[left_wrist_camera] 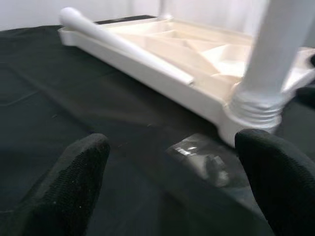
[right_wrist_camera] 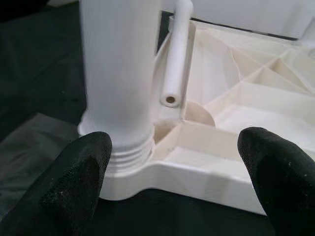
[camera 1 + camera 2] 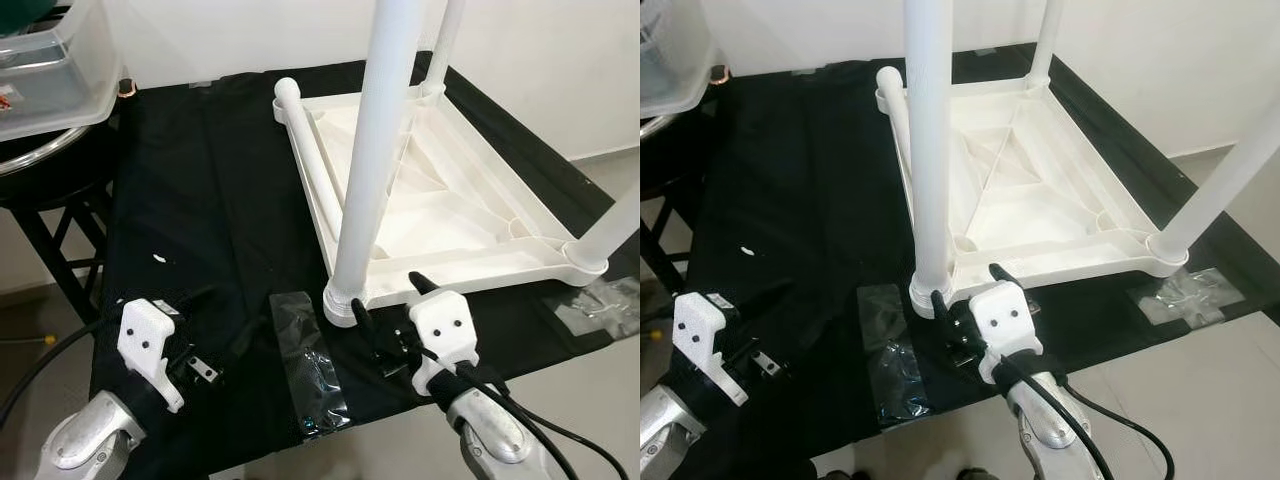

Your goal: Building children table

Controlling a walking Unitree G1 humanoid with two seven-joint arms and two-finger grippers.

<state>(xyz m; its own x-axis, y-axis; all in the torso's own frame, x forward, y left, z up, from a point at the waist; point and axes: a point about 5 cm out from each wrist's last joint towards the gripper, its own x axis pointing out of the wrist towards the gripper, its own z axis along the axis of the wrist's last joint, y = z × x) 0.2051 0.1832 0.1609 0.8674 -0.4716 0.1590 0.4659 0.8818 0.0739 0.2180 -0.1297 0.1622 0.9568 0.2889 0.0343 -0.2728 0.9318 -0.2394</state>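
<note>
**Upturned children's table on the worktop, both grippers near its front corner**

A white plastic table top (image 3: 440,200) is seen lying upside down on a worktop (image 3: 200,200) covered in black cloth. Three legs are fitted upright in its corners – the nearest leg (image 3: 375,150) at the front corner, another (image 3: 445,40) at the far corner, and a third (image 3: 610,230) at the right. A loose leg (image 3: 310,150) is laid flat along the left edge of the upturned top.

The right gripper (image 3: 392,308) is held just in front of the front corner, its jaws spread wide and gripping nothing; in the right wrist view the threaded base of the nearest leg is seen close to one finger (image 2: 81,182). The left gripper (image 1: 167,187) is held low over the cloth to the left, its jaws also wide apart and empty.

A clear plastic bag (image 3: 305,360) is seen flat on the cloth between the grippers, and another (image 3: 600,305) at the right edge. A clear tub (image 3: 50,70) is placed at the far left.
</note>
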